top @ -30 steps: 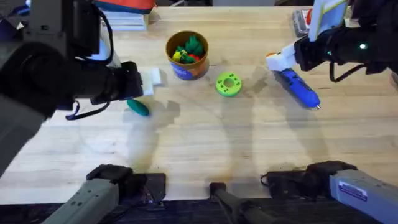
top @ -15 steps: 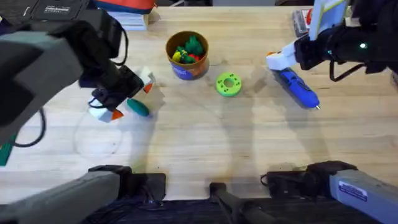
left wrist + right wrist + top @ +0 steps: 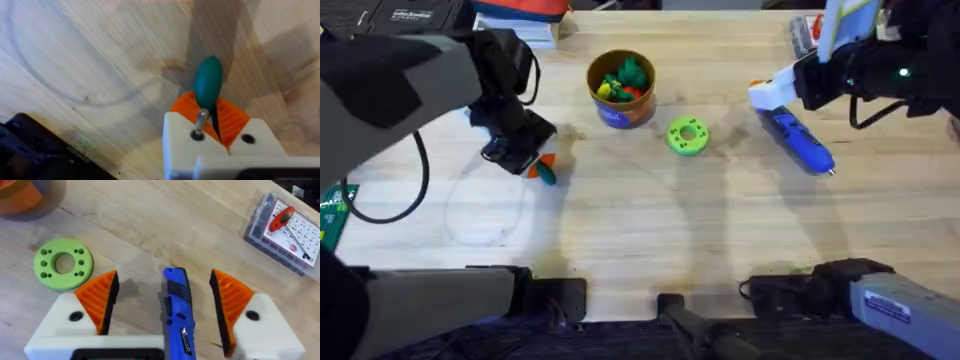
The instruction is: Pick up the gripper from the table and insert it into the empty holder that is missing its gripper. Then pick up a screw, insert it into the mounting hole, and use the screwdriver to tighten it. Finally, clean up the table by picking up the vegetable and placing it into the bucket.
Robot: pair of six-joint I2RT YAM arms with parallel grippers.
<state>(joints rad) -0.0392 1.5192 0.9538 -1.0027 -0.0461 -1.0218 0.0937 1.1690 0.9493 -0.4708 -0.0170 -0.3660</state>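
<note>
While our right gripper (image 3: 162, 305) straddles the screwdriver (image 3: 176, 311), jaws apart, left gripper (image 3: 216, 112) jaws seemingly pinch the vegetable (image 3: 207, 83).

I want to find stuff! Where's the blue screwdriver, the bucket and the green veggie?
screwdriver (image 3: 800, 143), overhead view, middle of its blue body.
bucket (image 3: 620, 113), overhead view, its blue-and-orange side.
green vegetable (image 3: 208, 80), left wrist view, its rounded middle.

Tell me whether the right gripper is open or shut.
Open. The right gripper has its orange pads spread wide, with the blue screwdriver lying untouched between them.
</note>
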